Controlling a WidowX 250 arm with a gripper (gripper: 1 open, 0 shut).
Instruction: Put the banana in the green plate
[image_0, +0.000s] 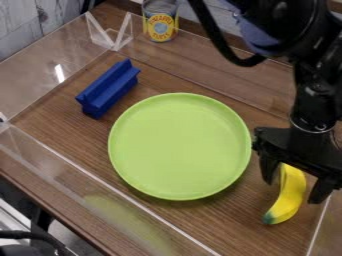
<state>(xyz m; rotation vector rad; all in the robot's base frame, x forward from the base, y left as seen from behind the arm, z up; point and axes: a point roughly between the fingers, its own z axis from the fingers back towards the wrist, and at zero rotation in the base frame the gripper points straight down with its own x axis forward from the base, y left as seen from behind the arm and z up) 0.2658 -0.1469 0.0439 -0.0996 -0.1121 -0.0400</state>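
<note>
A brown wood-grain table (54, 115) edged by clear panels is seen. The green plate (179, 145) is set at its middle, a blue block (107, 88) behind it. The gripper (294, 187) is spread wide, straddling the banana (286, 196) lying on the table just right of the plate.

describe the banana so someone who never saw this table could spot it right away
Start at the big round green plate in the middle of the wooden table. Just off its right rim, near the table's front right corner, lies the banana, with the open pincer straddling its upper end. It is the only small, curved, bright yellow thing there.
</note>
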